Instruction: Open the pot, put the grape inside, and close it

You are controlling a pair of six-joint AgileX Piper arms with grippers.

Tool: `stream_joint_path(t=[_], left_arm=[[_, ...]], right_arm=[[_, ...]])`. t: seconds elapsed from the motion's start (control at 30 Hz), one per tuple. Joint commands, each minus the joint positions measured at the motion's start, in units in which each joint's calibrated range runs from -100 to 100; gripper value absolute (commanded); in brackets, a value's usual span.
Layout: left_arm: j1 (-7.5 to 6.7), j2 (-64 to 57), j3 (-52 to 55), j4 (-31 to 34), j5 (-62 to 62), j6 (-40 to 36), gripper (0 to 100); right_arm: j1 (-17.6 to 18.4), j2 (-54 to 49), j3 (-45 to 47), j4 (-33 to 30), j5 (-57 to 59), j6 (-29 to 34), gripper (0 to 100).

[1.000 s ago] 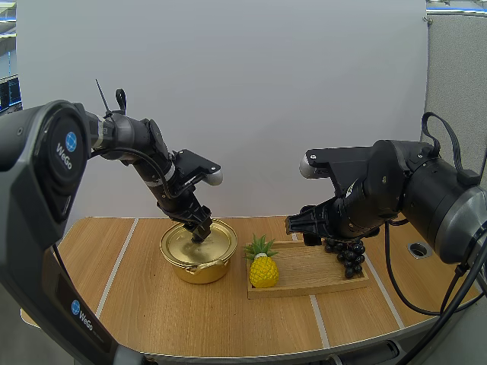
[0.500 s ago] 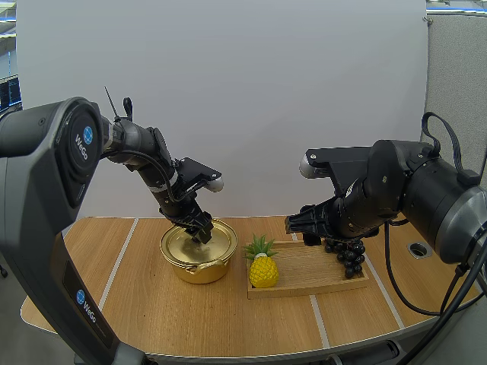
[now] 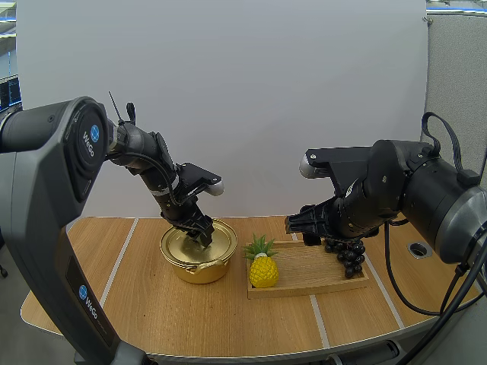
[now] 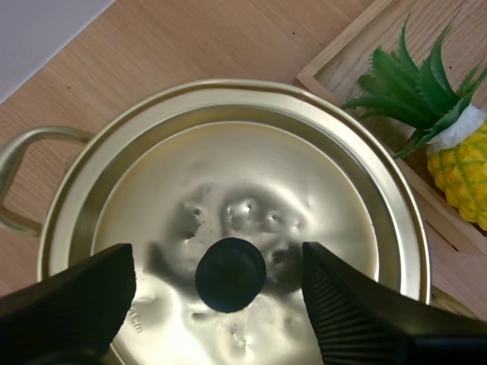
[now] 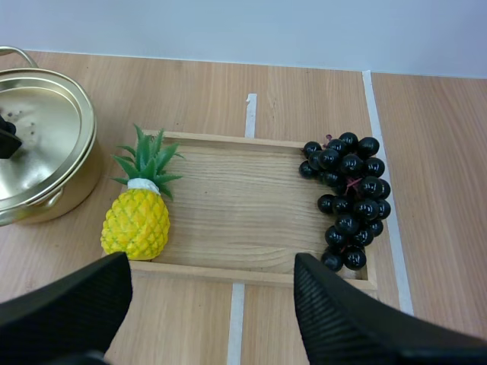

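Black knob (image 4: 230, 274) sits centred within the open left gripper (image 4: 218, 262), which should lower slightly, pinch it squarely, then lift the lid (image 4: 259, 167) straight up.

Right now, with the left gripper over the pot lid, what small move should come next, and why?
Probably close the left gripper on the black knob of the lid. Its fingers stand open on either side of the knob, the lid sits on the pot, and the grapes lie on the tray.

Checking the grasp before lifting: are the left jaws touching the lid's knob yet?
Apart. The left wrist view shows the left gripper's jaws open, with bare lid visible between each jaw and the black knob.
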Motion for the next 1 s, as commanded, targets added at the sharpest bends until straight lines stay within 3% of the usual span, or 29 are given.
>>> stream_joint_path(t=[0.0, 0.17, 0.3, 0.33, 0.4, 0.67, 0.97], left_arm=[[-0.19, 0.0, -0.5, -2.2, 0.9, 0.4, 100], [-0.19, 0.0, -0.5, -3.3, 1.9, 0.5, 97], [-0.19, 0.0, -0.5, -2.4, 1.9, 0.5, 32], [-0.19, 0.0, -0.5, -2.4, 1.9, 0.5, 27], [-0.12, 0.0, -0.5, -2.1, 1.9, 0.5, 1], [-0.12, -3.0, -2.2, -2.0, 2.6, -1.2, 0], [-0.05, -19.0, -15.6, -1.0, 8.2, -4.1, 0]], right_arm=[[-0.2, -0.2, -0.6, 0.1, 0.2, -0.2, 100], [-0.2, -0.2, -0.6, 0.1, 0.2, -0.2, 100], [-0.2, -0.2, -0.6, 0.1, 0.2, -0.2, 100], [-0.2, -0.2, -0.6, 0.1, 0.2, -0.2, 100], [-0.2, -0.2, -0.6, 0.1, 0.2, -0.2, 100], [-0.2, -0.2, -0.6, 0.1, 0.2, -0.2, 100], [-0.2, -0.2, -0.6, 0.1, 0.2, -0.2, 100]])
